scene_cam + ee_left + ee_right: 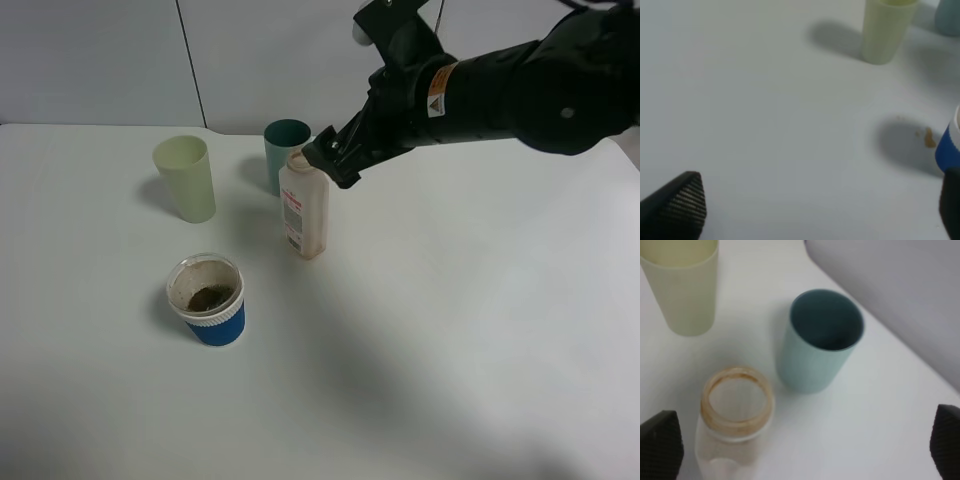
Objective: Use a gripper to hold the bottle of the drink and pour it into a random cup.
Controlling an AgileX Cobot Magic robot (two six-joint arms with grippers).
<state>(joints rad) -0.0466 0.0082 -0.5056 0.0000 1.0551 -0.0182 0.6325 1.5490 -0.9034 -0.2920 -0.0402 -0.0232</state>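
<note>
Nearest in the high view, the blue cup point(207, 299) stands upright on the white counter point(450, 330), its wide white rim open and a dark brownish patch inside; whether that is liquid or residue is hard to make out. In the left wrist view only a blue-and-white sliver of this cup point(950, 145) shows at the frame edge, with a small brown spot point(929, 138) on the counter just beside it. The left gripper point(815, 210) shows only two dark fingertips at opposite edges of that view, set wide apart with nothing between them, so its jaws are open; the arm itself is out of the high view.

Farther back, the bottle point(304, 205) stands upright near the middle of the counter, capless, with brown liquid low in its body. The right gripper point(328, 158) hangs just above and beside the bottle's neck. In the right wrist view its two fingertips sit at opposite corners, jaws spread wide, with the bottle's brown-stained mouth point(737, 402) near one finger and not clamped.

Behind the bottle, partly hidden by it, is the teal cup point(283, 150); the pale-green cup point(185, 178) stands to its left, its top cut off in both wrist views.
</note>
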